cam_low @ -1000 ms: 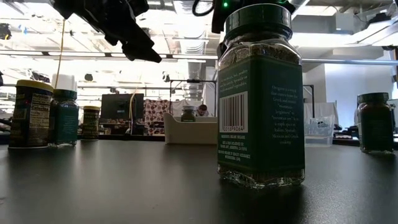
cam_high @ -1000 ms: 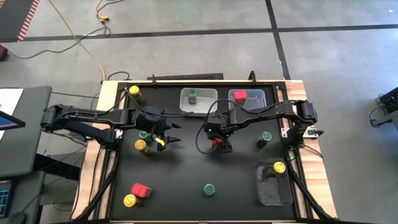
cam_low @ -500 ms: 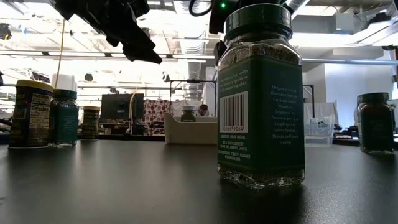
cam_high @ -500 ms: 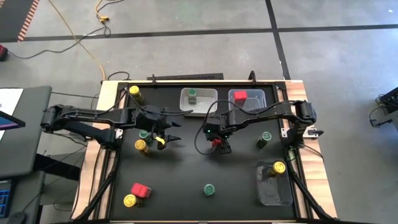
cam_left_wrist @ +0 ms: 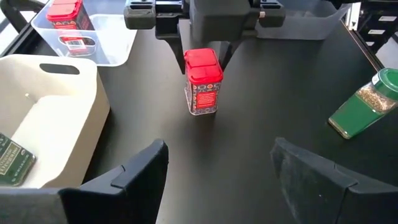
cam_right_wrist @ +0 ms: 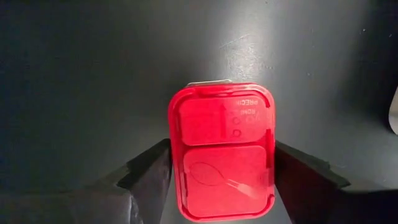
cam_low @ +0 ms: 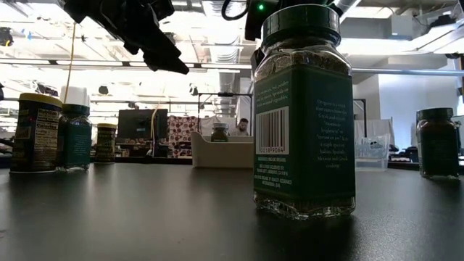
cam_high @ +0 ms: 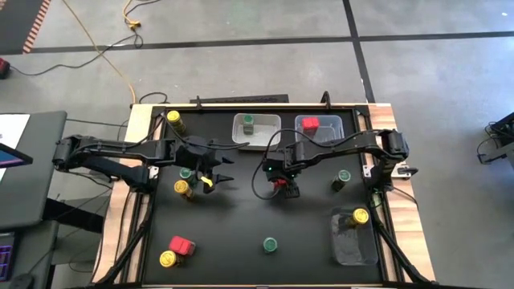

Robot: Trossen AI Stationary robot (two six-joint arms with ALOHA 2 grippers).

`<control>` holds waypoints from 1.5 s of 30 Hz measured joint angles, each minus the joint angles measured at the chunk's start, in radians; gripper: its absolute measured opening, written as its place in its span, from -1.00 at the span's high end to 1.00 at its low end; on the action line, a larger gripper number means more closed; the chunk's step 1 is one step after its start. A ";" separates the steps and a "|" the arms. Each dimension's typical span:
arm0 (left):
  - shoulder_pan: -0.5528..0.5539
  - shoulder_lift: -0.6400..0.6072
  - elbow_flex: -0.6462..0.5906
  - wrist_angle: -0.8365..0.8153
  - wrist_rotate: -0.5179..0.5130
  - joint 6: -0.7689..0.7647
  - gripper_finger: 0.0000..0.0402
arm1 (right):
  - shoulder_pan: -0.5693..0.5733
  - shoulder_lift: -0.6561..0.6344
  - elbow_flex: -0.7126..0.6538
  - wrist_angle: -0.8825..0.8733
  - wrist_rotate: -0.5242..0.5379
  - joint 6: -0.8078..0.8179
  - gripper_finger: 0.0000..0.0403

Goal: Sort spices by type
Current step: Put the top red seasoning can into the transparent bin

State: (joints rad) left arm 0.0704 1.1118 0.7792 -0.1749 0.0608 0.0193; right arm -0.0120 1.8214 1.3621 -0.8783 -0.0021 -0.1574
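A red boxy spice jar point(cam_high: 280, 183) point(cam_left_wrist: 204, 84) stands upright on the black table's middle. My right gripper point(cam_high: 282, 185) point(cam_right_wrist: 222, 177) points down over it and is shut on its red lid point(cam_right_wrist: 222, 149). To its left, my left gripper point(cam_high: 223, 175) point(cam_left_wrist: 219, 149) hangs above the table, open and facing the red jar, with nothing between its fingers. In the low view a green-lidded jar point(cam_low: 304, 109) near the front edge hides the red jar and most of my right gripper. My right gripper pinches the red jar's lid between its two fingers, one on each long side point(cam_right_wrist: 171, 158). The fingers point(cam_left_wrist: 186, 59) come from above, pointing down. The jar stands upright with its base on the table.
At the back stand a white bin point(cam_high: 269, 136) holding a green jar and a clear bin point(cam_high: 333, 130) holding a red one. A third clear bin point(cam_high: 353, 245) at the right front holds a yellow-lidded jar. Loose jars stand at the left point(cam_high: 183, 188), left front point(cam_high: 181, 245) and right point(cam_high: 342, 178).
My right gripper's fingers have drawn in onto the red jar's lid; the arm itself has stayed over the jar. The jar has not moved.
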 joint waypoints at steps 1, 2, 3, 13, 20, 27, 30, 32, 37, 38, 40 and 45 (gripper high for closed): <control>0.000 0.000 0.000 0.000 0.000 0.000 -0.35 | 0.000 0.000 0.000 0.000 0.000 0.005 -0.40; 0.000 0.000 0.000 0.000 0.000 0.000 -0.35 | 0.000 0.000 0.000 0.000 0.000 0.012 -0.39; 0.000 0.000 0.000 0.000 0.000 0.000 -0.35 | 0.000 0.000 0.000 0.000 0.000 0.021 -0.38; 0.000 0.000 0.001 -0.026 0.000 0.000 -0.35 | 0.000 0.000 0.000 0.001 -0.001 0.037 -0.23; 0.000 0.000 0.001 -0.031 0.000 -0.002 -0.35 | -0.005 -0.015 -0.001 -0.009 -0.001 0.083 -0.23; 0.000 0.000 0.001 -0.031 0.000 -0.005 -0.35 | -0.040 -0.107 0.042 -0.072 0.000 0.132 -0.22; 0.000 0.000 0.001 -0.031 0.000 -0.003 -0.35 | -0.063 -0.175 0.043 -0.076 0.000 0.131 -0.22; 0.000 0.000 0.001 -0.031 0.000 -0.011 -0.35 | -0.087 -0.221 0.044 -0.103 0.000 0.131 -0.22; 0.000 0.000 0.001 -0.030 -0.056 -0.040 -0.35 | -0.171 -0.329 0.044 -0.245 0.017 0.068 -0.22; 0.000 0.000 0.001 -0.030 -0.076 -0.046 -0.35 | -0.192 -0.348 0.044 -0.278 0.024 0.044 -0.22; 0.000 0.000 0.001 -0.027 -0.111 -0.058 -0.35 | -0.238 -0.387 0.037 -0.324 0.029 -0.004 -0.22; 0.006 0.000 0.001 -0.006 -0.127 -0.069 -0.35 | -0.378 -0.508 -0.048 -0.367 0.030 -0.083 -0.22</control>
State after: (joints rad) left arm 0.0760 1.1118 0.7799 -0.1805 -0.0663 -0.0498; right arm -0.3902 1.3131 1.3140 -1.2458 0.0277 -0.2400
